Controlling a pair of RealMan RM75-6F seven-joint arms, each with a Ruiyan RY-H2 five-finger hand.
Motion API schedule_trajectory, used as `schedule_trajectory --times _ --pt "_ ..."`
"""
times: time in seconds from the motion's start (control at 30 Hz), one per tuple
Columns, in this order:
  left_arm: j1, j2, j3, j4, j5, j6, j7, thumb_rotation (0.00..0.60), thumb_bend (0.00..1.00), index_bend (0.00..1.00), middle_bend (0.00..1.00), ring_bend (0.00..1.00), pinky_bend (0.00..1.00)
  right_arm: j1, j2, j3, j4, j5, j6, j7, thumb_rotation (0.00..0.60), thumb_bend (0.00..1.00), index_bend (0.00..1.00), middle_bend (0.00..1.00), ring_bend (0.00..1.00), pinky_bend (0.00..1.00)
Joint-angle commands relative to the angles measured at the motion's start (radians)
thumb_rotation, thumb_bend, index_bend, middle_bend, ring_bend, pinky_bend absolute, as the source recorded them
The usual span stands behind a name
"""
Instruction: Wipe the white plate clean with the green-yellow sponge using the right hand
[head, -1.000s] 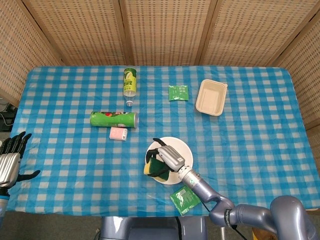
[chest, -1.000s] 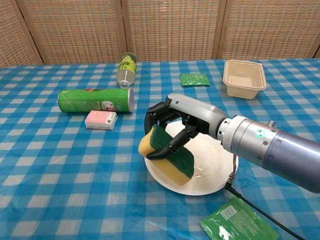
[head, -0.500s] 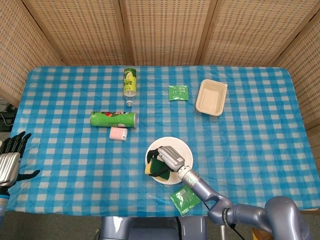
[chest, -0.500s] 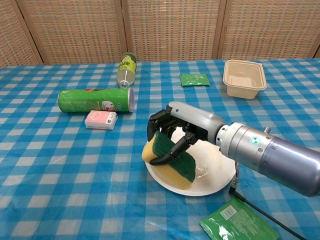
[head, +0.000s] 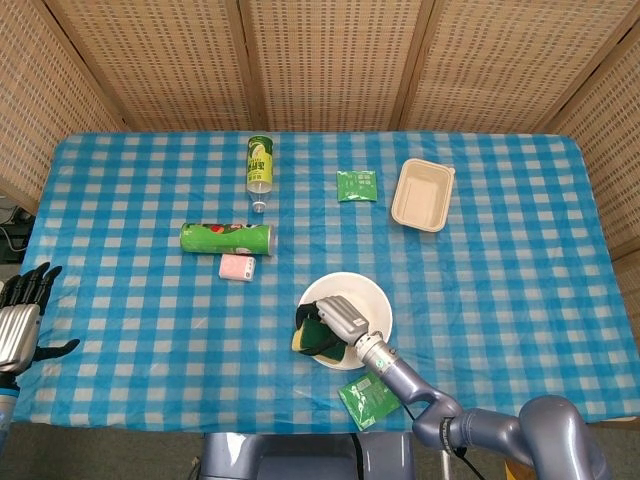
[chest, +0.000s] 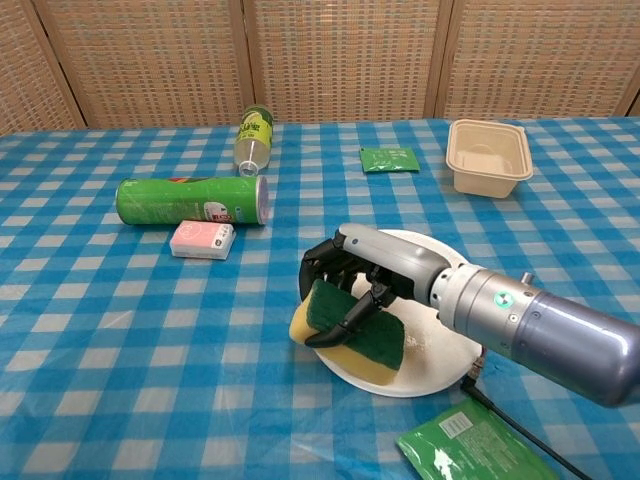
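The white plate (chest: 440, 350) (head: 362, 290) lies near the front middle of the blue checked table. My right hand (chest: 370, 275) (head: 338, 318) grips the green-yellow sponge (chest: 350, 340) (head: 312, 338) and holds it on the plate's left edge, green side up, yellow side down. The sponge hangs partly over the rim. My left hand (head: 20, 320) is off the table's left edge with its fingers spread and nothing in it; the chest view does not show it.
A green chip can (chest: 190, 200) lies on its side at left with a small pink box (chest: 202, 240) beside it. A green bottle (chest: 252, 135), a green packet (chest: 390, 158) and a beige tray (chest: 488, 155) sit farther back. Another green packet (chest: 470, 450) lies by the front edge.
My right hand has lowered the sponge onto the plate. The plate has slid a little to the right. The left hand has not moved.
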Motion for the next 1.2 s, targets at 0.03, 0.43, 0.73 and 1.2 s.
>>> schedule_trajectory --times 0.03,0.43,0.73,1.2 --pt "0.0 0.0 0.0 0.0 0.0 -0.001 0.0 0.6 0.0 0.0 0.0 0.0 0.0 -0.002 -0.001 -0.002 0.004 -0.004 0.001 0.01 0.6 0.52 0.63 0.65 0.54 0.53" --pt "0.003 0.006 0.005 -0.007 0.013 0.005 -0.008 0.6 0.0 0.0 0.0 0.0 0.0 -0.004 0.039 0.041 -0.069 -0.01 0.056 0.0 0.6 0.52 0.63 0.65 0.54 0.53" --pt "0.009 0.013 0.008 -0.013 0.026 0.016 -0.021 0.6 0.0 0.0 0.0 0.0 0.0 -0.015 0.013 0.044 -0.015 0.044 0.022 -0.05 0.6 0.52 0.63 0.65 0.54 0.53" --pt "0.009 0.015 0.006 -0.011 0.025 0.015 -0.026 0.6 0.0 0.0 0.0 0.0 0.0 -0.024 0.003 0.006 0.021 0.02 -0.002 -0.023 0.6 0.52 0.63 0.65 0.54 0.53"
